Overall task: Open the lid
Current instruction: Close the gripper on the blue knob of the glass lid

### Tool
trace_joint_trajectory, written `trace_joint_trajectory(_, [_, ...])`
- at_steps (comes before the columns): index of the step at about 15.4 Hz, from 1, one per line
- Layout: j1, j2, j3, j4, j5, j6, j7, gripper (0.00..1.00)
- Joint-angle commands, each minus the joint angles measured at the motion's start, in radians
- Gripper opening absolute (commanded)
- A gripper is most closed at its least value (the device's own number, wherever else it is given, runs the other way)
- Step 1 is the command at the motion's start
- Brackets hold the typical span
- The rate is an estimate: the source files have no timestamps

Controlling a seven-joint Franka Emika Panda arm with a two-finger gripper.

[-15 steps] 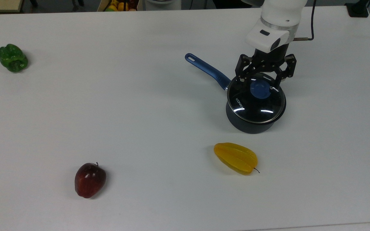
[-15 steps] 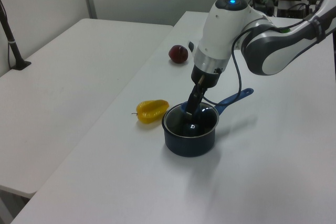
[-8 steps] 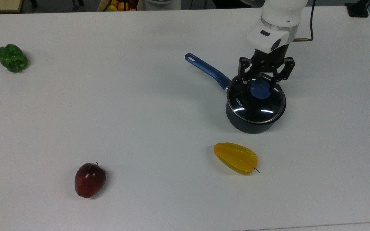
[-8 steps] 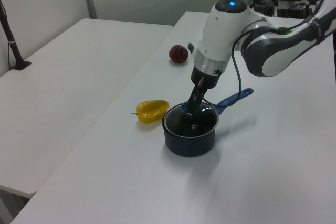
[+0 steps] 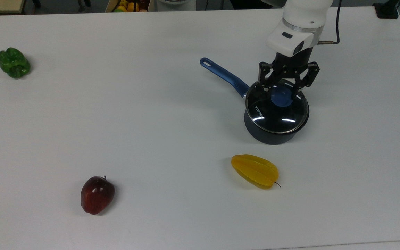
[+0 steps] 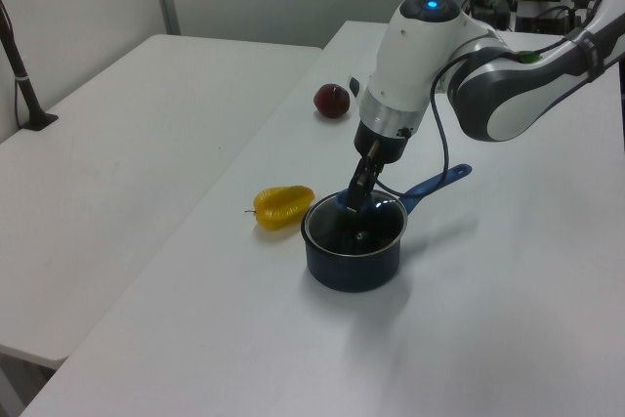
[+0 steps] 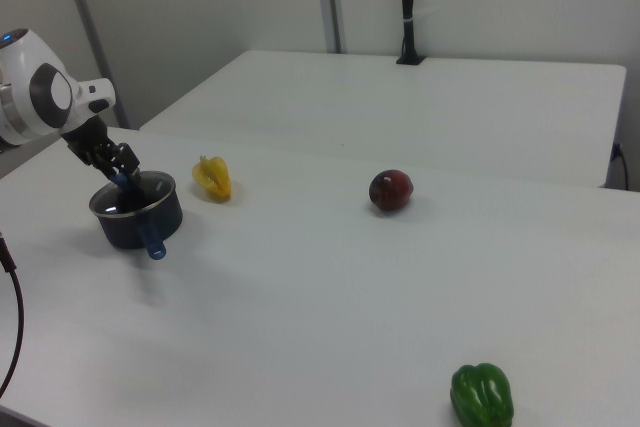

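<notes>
1 change in the last second: the tool [image 5: 281, 89] has narrowed, its 2 fingers drawn in from a wide straddle to stand close at either side of the blue knob [image 5: 282, 97], and between the last 2 top-view pictures almost nothing moved. The lid [image 5: 276, 109] sits flat and seated on the dark saucepan [image 5: 271, 133], which stands toward 3 o'clock on the desk [image 5: 134, 114] in the top view, its blue handle [image 5: 223, 75] pointing to 10 o'clock. Fingers appear closed in on the knob, though contact cannot be confirmed; I judge the grip made or nearly made, with the lift not yet begun. Left view: the tool [image 6: 355, 204] reaches steeply down onto the lid [image 6: 356, 225]. Starfruit [image 5: 255, 171] lies near at 6 o'clock of the pan; apple [image 5: 97, 194] and green pepper [image 5: 14, 63] are well apart. Next call: a straight vertical lift, so the rim clears without dragging the pan.
</notes>
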Motion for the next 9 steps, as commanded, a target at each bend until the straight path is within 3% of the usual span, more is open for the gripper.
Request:
trace_joint_trajectory(1, [0.009, -0.009, -0.009, 0.003, -0.035, 0.002, 0.025, 0.55])
trace_joint_trajectory(4, [0.01, -0.008, -0.009, 0.003, -0.037, 0.002, 0.025, 0.46])
trace_joint_trajectory(9, [0.013, -0.057, -0.008, 0.004, -0.022, -0.04, 0.031, 0.45])
